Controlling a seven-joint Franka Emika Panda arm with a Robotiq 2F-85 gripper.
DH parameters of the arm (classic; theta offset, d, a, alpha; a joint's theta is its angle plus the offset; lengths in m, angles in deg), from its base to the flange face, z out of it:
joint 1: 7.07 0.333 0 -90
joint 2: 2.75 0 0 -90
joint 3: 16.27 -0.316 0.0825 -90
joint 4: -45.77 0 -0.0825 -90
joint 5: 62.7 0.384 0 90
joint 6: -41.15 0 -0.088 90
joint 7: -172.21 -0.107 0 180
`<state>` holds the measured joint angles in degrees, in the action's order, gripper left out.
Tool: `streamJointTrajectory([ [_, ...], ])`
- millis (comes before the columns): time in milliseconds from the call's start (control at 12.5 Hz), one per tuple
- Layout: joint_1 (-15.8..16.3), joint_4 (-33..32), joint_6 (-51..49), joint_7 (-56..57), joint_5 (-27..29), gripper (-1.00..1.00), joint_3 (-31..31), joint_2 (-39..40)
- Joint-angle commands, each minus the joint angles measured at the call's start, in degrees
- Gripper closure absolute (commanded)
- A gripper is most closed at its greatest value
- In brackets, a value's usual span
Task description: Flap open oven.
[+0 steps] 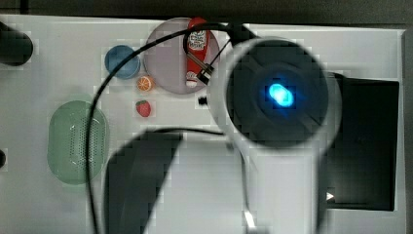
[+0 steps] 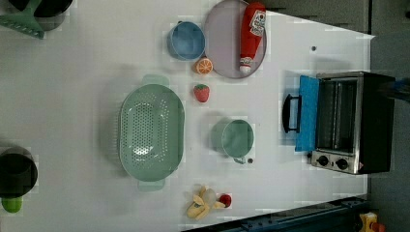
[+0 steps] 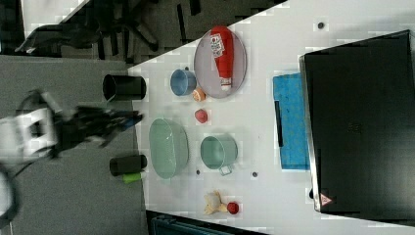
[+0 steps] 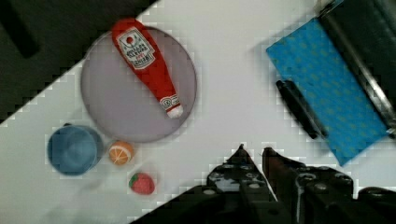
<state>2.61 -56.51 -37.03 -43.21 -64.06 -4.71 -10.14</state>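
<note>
The oven point(image 2: 367, 121) stands at the left view's right edge of the white table, its black top point(image 3: 362, 122) facing the right view. Its blue-tinted glass door point(image 2: 308, 113) hangs flapped down onto the table, and the dark bar handle point(image 2: 289, 113) points toward the table's middle. In the wrist view the door point(image 4: 327, 88) and handle point(image 4: 299, 107) lie apart from my gripper point(image 4: 253, 151). The gripper is raised over bare table, its fingers a narrow gap apart with nothing between them. In the top view my arm point(image 1: 277, 97) covers part of the oven point(image 1: 370, 146).
A grey plate point(image 2: 222, 43) carries a ketchup bottle point(image 2: 252, 29). Beside it are a blue cup point(image 2: 186, 41), an orange slice point(image 2: 204, 65) and a strawberry point(image 2: 201, 93). A green colander point(image 2: 151, 130), a green mug point(image 2: 237, 138) and toy food point(image 2: 203, 203) lie further along.
</note>
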Motion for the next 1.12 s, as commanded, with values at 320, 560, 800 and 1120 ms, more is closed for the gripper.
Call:
streamJointTrajectory([
  [320, -0.30, 5.00, -12.31, -17.66, -0.16, 0.65, 0.62, 1.89],
  [560, -0.21, 5.00, -11.09, -19.08, -0.11, 0.65, -0.32, 2.21],
  [800, -0.21, 4.99, -10.23, -19.08, -0.13, 0.65, -0.71, 2.72],
  [1120, -0.21, 4.97, -10.23, -19.08, -0.13, 0.65, -0.70, 3.07],
])
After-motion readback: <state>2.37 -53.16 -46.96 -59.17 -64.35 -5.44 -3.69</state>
